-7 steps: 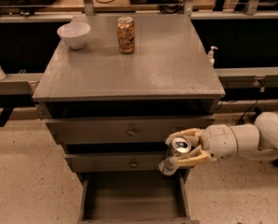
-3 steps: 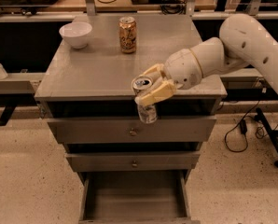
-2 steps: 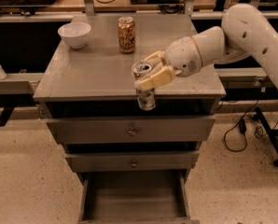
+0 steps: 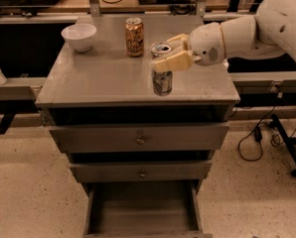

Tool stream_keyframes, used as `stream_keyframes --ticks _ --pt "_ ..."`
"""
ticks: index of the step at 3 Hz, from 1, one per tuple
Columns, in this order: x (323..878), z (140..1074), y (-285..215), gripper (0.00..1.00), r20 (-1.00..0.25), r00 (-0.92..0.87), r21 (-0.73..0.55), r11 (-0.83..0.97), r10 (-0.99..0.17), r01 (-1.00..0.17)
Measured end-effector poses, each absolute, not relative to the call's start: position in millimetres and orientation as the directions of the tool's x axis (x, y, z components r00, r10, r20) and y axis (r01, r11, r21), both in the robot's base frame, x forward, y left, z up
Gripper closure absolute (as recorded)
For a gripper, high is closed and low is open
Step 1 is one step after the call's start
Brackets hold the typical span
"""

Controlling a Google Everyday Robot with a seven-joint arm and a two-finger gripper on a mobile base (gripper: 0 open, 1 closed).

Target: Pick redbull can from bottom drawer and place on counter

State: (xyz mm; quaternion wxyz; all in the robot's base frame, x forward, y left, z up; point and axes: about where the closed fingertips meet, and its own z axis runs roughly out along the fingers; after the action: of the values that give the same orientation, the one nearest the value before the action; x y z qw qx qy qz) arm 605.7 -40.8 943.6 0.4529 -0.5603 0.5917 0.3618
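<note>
I have the claw [image 4: 161, 57] closed around the upper part of the redbull can [image 4: 162, 82], one finger on each side just under the shiny rim. The can stands upright over the counter surface [image 4: 98, 78], toward the front edge and right of the middle. From this angle I cannot tell whether its base rests on the metal or hangs just above it.

The step in hand, as I judge it, is the set-down. I would lower straight down and slowly until the base sits flat, with no sideways drift, because a slim can tips easily if one edge lands first. The spot is close to the front lip, so nudging it a little further back before lowering would give more margin.

I would then widen the claw evenly so neither finger drags the can, and draw the arm back and up, toward the right. The gold-orange can [image 4: 134, 36] sits just behind and to the left, near enough that a careless retreat in that direction could clip it. The white bowl [image 4: 79, 36] is well apart. The bottom drawer [image 4: 143, 212] stands open below, with nothing visible in it.
</note>
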Motion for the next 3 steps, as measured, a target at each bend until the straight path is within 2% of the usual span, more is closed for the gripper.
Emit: stream_keyframes --ticks 1,2,3 --pt "625 942 -55 1.00 -0.948 0.017 -0.083 0.195 -0.318 -0.977" --pt "642 925 -65 0.82 -0.957 0.006 -0.077 0.236 -0.289 -0.969" --pt "658 901 -76 0.59 -0.959 -0.024 -0.057 0.276 -0.281 -0.959"
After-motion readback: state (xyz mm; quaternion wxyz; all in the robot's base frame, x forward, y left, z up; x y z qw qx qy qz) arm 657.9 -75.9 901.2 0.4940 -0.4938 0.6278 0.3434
